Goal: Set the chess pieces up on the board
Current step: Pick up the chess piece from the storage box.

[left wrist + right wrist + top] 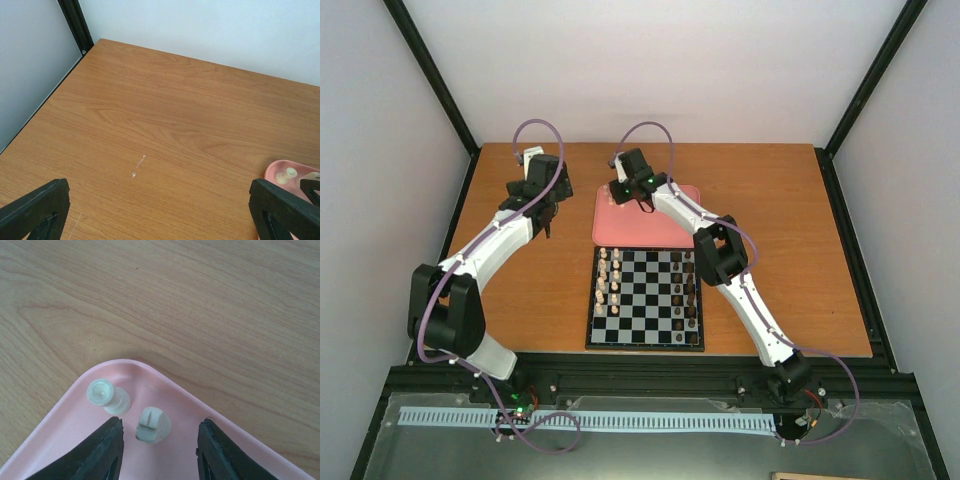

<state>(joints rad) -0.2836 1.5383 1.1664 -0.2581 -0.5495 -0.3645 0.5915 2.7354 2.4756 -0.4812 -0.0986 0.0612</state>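
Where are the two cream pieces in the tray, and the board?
slotted cream piece (152,425), right wrist view, on its notched top.
second cream piece (111,397), right wrist view, on its middle.
board (645,298), top external view, on bare middle squares.

Mid-frame in the top view, the board (646,298) lies on the table (800,250), the tray (620,228) just above it. Chess pieces (610,282) stand in the board's left columns, other pieces (691,290) in its right. Two pieces (108,396) sit side by side in a tray corner.
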